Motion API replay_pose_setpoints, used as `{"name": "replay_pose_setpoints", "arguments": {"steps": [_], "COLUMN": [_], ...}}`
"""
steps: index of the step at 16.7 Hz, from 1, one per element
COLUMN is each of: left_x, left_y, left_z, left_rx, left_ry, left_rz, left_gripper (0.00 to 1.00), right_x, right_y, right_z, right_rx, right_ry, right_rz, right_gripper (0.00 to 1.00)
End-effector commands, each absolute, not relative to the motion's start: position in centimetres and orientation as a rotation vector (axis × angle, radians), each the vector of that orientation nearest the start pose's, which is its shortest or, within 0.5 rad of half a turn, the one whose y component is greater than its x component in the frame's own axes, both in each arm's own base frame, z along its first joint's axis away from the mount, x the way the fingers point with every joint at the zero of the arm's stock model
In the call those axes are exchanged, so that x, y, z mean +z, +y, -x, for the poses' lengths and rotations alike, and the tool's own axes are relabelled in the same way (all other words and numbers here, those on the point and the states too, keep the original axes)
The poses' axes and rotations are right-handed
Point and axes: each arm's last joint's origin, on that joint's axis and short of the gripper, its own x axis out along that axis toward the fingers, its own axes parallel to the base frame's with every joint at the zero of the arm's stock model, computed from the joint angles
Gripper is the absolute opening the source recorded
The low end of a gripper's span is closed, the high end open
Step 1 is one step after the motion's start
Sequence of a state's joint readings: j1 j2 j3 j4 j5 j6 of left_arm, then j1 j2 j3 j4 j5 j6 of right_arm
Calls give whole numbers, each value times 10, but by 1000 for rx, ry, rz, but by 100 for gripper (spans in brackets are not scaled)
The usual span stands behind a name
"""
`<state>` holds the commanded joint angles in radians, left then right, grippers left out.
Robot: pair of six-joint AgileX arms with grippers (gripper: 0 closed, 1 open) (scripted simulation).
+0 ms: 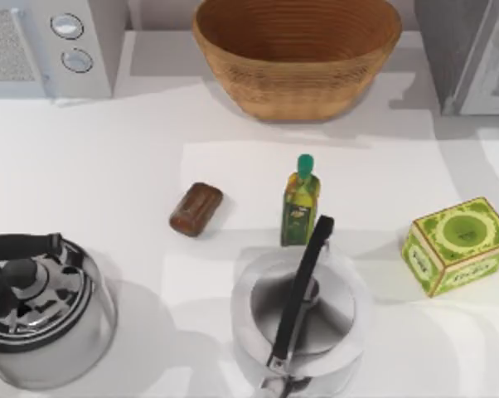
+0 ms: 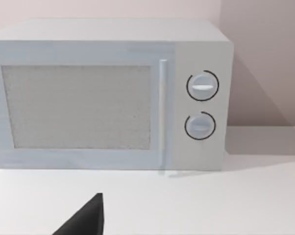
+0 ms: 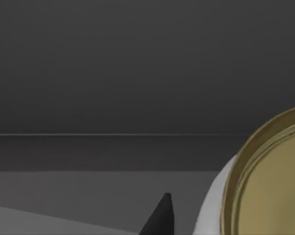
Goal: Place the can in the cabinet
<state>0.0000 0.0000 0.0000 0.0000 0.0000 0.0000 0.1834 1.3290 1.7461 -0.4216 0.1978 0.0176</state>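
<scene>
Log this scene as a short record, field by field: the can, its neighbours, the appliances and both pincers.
can: pale can with a gold end, at the right pincer in the dark cabinet
bottle: green-capped bottle upright, to the right of a small brown block, apart from it
box: green patterned box at the table's right
basket: wicker basket at the back
kettles: two metal kettles at the front edge
microwave: microwave, door shut, back left
left pincer: fingertip facing the microwave
right pincer: fingertip in a dark view
</scene>
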Motion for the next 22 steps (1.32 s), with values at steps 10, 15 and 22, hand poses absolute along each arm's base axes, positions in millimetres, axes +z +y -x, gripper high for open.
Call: {"name": "replay_pose_setpoints", "arguments": {"steps": [10,15,22], "left_x": [160,160,160], "left_y": [-1,-1,-1], "left_z": [-106,-106,-106], "left_rx": [0,0,0], "left_ry": [0,0,0], "left_rz": [0,0,0], "left_gripper": [100,100,100], "right_x": [524,542,529], "right_y": [47,43,45], "right_z": [-312,-367,-406], "right_rx": [-24,-41,-6], "right_ry": [44,-4,4], "right_rz": [3,-9,-3], "right_gripper": [0,0,0]}}
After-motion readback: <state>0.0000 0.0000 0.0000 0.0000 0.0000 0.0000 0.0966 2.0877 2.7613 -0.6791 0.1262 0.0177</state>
